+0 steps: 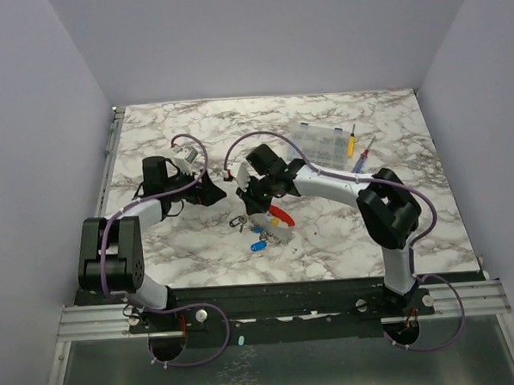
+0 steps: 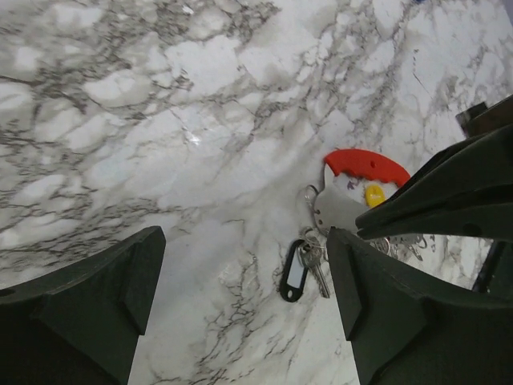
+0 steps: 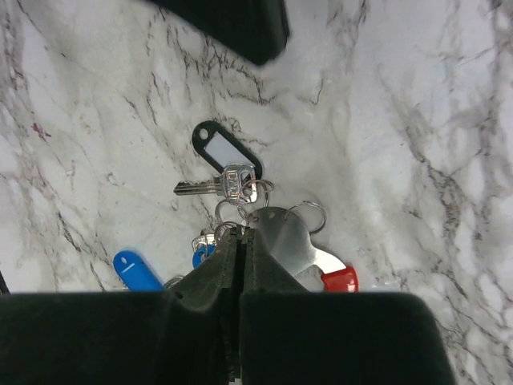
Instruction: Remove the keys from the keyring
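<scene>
**A:** Where are the small silvery metal keys (image 3: pixel 231 183)?

**B:** Bunched on the white-and-grey marble table (image 1: pixel 345 231), near its middle and well apart from every edge. A black plastic tag with a white label (image 3: pixel 220 148) touches them. A blue plastic tag (image 3: pixel 138 270) lies just beside, and a flat metal tool with a red handle (image 2: pixel 365 164) rests against the rings.

**A:** And the right gripper (image 3: pixel 241 233)?

**B:** Its fingers are pressed together with only a thin seam between them, and the tips are down at the cluster of rings. Whether a ring is pinched in that seam, I cannot tell.

**A:** The left gripper (image 2: pixel 244 241)?

**B:** Fingers wide apart, holding nothing. The bunch lies in the gap, close to its right finger (image 2: pixel 401 313), and the right gripper's dark body crosses above that finger.

**A:** What room is there around them?

**B:** From above, the two grippers sit with their tips a little apart, at the far side of the bunch. Bare marble spreads to the left of the keys, and a band of it runs between them and the near edge. A clear plastic compartment box (image 1: pixel 319 143) and a yellow-handled screwdriver (image 1: pixel 351 141) lie toward the far right, well apart from the keys.
</scene>
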`<state>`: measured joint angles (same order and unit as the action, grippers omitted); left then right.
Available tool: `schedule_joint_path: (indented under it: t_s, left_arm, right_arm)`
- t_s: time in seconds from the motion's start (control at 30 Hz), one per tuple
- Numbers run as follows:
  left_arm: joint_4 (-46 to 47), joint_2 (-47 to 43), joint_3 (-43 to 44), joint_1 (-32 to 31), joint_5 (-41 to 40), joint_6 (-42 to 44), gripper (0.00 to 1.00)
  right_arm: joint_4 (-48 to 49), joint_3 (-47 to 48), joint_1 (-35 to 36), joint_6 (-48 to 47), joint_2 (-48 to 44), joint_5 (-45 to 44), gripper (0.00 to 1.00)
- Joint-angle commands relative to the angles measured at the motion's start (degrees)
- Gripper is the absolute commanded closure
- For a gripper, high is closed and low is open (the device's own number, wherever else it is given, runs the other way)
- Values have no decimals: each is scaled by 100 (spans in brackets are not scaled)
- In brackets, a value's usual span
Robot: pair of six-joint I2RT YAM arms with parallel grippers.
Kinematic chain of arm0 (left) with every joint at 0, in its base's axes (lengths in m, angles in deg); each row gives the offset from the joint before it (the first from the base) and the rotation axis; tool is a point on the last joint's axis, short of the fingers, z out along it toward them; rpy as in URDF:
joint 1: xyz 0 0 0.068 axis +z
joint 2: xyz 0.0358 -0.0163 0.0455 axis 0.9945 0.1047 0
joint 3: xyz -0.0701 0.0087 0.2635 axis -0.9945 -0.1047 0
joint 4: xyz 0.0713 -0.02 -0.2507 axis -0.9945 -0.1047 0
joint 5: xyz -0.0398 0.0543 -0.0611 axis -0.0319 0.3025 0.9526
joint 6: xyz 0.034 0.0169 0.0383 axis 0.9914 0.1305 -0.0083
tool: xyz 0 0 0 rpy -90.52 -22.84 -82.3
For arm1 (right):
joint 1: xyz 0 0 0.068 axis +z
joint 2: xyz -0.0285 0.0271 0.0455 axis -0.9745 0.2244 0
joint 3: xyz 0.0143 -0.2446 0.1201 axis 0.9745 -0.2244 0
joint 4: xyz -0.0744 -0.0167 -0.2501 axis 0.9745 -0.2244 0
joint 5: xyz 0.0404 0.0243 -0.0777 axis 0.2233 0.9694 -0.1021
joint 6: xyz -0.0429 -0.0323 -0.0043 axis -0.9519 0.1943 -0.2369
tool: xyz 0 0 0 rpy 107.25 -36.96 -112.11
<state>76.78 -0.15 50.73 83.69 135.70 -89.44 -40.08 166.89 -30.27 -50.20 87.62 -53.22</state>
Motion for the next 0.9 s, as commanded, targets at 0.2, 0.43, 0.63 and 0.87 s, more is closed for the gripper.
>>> schedule_joint_path:
  t_s: [0.2, 0.43, 0.63, 0.87]
  left_arm:
    - [-147, 693, 195, -440, 808, 81, 13]
    - [-189, 530, 142, -394, 493, 89, 13]
    - [-225, 416, 78, -775, 28, -107, 13]
    - [-358, 1091, 193, -982, 155, -452, 15]
  right_arm:
    - [527, -184, -28, -137, -503, -29, 99]
    - [-718, 81, -925, -116, -152, 949, 42]
    - [-521, -821, -1097, 229, -745, 649, 40]
    - [-609, -1248, -1417, 449, -723, 512, 39]
